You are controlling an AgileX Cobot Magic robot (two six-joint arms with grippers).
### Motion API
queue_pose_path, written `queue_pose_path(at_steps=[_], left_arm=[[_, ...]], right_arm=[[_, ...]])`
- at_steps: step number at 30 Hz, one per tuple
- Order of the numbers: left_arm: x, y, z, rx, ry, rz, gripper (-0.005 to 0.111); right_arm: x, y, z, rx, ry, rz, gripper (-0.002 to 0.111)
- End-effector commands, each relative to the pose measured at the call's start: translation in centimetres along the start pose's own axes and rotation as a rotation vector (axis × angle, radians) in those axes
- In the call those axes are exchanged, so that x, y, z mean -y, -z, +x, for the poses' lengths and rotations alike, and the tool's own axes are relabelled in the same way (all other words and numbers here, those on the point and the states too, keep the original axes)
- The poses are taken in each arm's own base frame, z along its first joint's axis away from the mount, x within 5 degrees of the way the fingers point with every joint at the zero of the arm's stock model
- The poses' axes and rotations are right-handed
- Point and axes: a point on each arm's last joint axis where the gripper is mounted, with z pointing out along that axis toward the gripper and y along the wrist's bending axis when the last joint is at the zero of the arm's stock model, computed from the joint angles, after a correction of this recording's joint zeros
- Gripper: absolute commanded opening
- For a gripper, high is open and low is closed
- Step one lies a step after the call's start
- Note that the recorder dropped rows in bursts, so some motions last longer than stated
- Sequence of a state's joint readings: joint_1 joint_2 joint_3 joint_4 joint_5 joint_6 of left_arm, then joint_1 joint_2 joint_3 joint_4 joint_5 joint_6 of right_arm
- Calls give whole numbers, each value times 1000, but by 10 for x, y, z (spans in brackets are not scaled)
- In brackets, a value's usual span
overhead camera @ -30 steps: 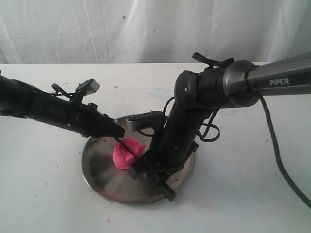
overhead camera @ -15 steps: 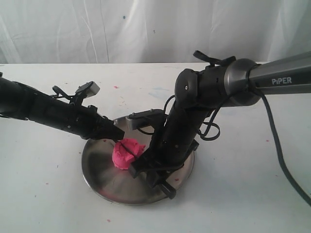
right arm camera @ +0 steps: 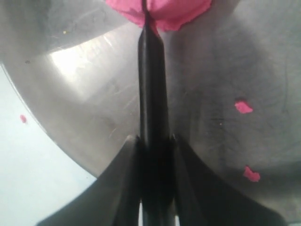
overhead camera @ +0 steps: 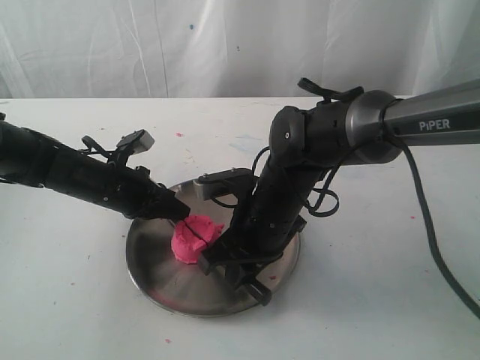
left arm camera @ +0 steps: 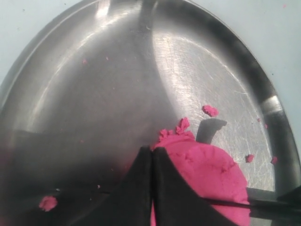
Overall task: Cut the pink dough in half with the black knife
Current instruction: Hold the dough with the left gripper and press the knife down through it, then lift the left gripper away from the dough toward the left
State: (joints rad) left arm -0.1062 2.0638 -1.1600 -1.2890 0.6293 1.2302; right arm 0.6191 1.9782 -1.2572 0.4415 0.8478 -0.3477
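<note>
The pink dough (overhead camera: 192, 240) lies as one lump on the steel plate (overhead camera: 157, 271), with a dark slit across its top. My right gripper (overhead camera: 215, 259) is shut on the black knife (right arm camera: 151, 70), whose handle sits between the fingers while the blade lies across the dough (right arm camera: 162, 10), its tip sticking out past it. In the left wrist view the blade (left arm camera: 235, 203) shows as a thin black line across the dough (left arm camera: 209, 169). My left gripper (overhead camera: 181, 212) is shut with nothing between its fingers, its tips (left arm camera: 152, 151) against the lump's edge.
Small pink crumbs (left arm camera: 210, 110) lie scattered on the plate (left arm camera: 94, 70), some near the knife (right arm camera: 243, 106). The plate stands on a white table (overhead camera: 375, 300) before a white curtain. The right arm's cable (overhead camera: 427, 225) trails over the table at the right.
The knife blade, lying on top of the dough a second ago, has sunk into it and left a slit. My left gripper has moved down a little.
</note>
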Motion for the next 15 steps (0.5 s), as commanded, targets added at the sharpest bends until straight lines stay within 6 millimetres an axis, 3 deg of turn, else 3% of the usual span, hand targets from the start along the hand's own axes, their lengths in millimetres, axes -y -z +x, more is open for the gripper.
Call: queue_pose_path(at_steps=[1, 7, 15], left_arm=[[-5, -2, 9, -45, -18, -12, 0], [-5, -2, 9, -45, -18, -12, 0], [-5, -2, 9, -45, -18, -13, 0]], right_arm=[[2, 3, -1, 23, -3, 13, 0], [6, -9, 0, -8, -17, 13, 0], [6, -9, 0, -11, -15, 14, 0]])
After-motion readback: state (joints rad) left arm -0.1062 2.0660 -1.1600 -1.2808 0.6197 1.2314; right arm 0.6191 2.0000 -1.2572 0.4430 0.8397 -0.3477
